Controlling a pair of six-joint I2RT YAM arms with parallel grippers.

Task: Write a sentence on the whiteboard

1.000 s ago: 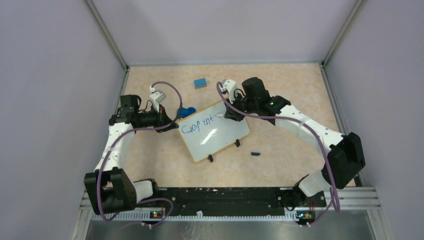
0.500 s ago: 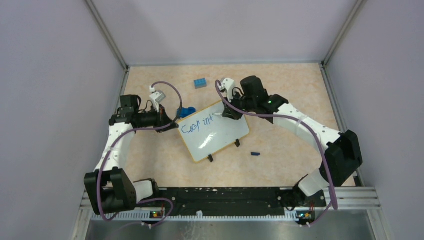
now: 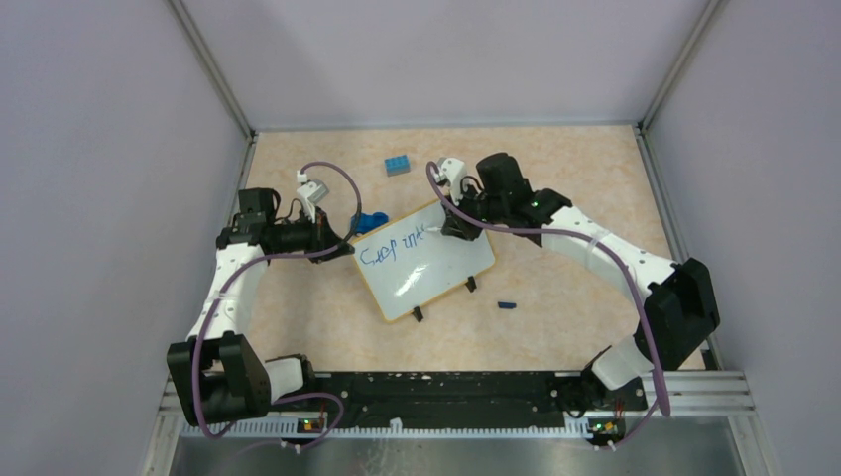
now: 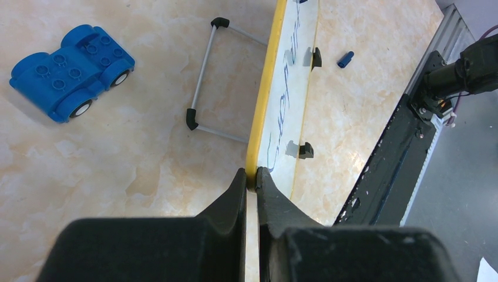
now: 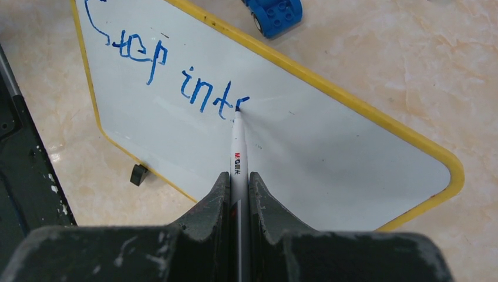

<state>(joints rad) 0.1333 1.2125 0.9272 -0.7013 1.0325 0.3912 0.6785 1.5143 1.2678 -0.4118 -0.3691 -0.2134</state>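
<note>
The whiteboard (image 3: 436,268) lies tilted in the middle of the table, white with a yellow rim (image 4: 262,111). Blue writing, the sentence (image 5: 170,70), runs along its far edge and reads roughly "Step int" with a further stroke begun. My left gripper (image 4: 251,174) is shut on the board's left corner rim. My right gripper (image 5: 238,176) is shut on a white marker (image 5: 238,150); its blue tip touches the board at the end of the writing. In the top view the right gripper (image 3: 458,226) hovers over the board's far right part, and the left gripper (image 3: 342,245) sits at the left corner.
A blue toy car (image 4: 69,71) sits just behind the board's left corner. A blue brick (image 3: 398,165) lies at the back. The marker's blue cap (image 3: 507,304) lies right of the board. A wire stand (image 4: 211,82) folds out behind the board. Two black clip feet (image 4: 305,150) sit on its near edge.
The right gripper shifted slightly left along the board's far edge with the marker, and the writing grew by a stroke. The left arm stayed still.
</note>
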